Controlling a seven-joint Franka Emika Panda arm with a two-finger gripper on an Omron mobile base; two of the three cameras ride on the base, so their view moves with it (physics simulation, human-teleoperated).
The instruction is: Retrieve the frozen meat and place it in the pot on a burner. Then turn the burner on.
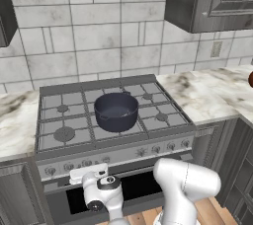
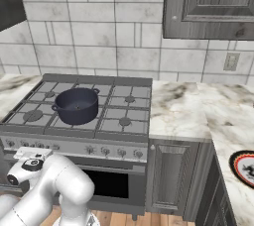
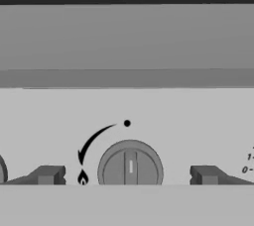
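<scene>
At the stove's middle, nearer its front edge, sits the pot. Down at the control panel, the hand is spread open, fingertips flanking a knob untouched.

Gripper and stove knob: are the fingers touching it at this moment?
Apart. In the hand view the fingertips stand on either side of the knob, with bare panel showing between each tip and the knob's rim.

Dark, smooth, dull metal on the pot. Grey metal on the stove, with a smooth round knob right in front of the tool. Shiny marbled stone on the table. Rough-looking stone tiles on the wall.
</scene>
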